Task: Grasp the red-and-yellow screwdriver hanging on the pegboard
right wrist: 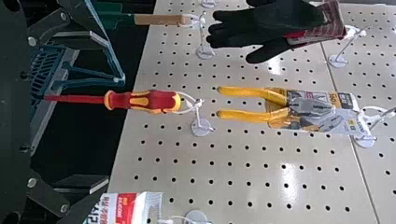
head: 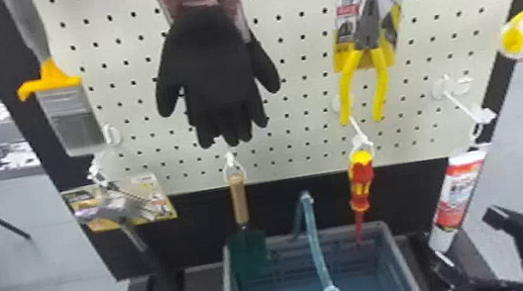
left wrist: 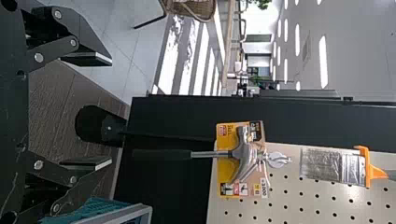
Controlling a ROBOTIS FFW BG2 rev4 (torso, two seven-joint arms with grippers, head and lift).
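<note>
- red-and-yellow screwdriver (head: 361, 181): hangs handle up, shaft down, by a loop from a white hook (head: 358, 134) low on the pegboard (head: 316, 149); the tip is over the far side of the grey-blue crate (head: 407, 264).
- right gripper (head: 469, 242): fingers wide, nothing between the pads; low and to the right of the screwdriver, well apart from it in the head view.
- left gripper (left wrist: 108, 111): also wide and empty, off by the hammer (left wrist: 238, 154); no part in this grasp, i judge.
- step in hand: approach, before contact – the grasp is not yet made.
- next move: bring the right gripper left and up, fingers straddling the handle, then close below the loop.
- watch: the white-and-red tube (head: 459, 196) hangs between gripper and target – a low sweep could knock it.
- hedge: in the right wrist view the shaft lines up between the fingers, but depth is hard to read; probably not around it.
</note>
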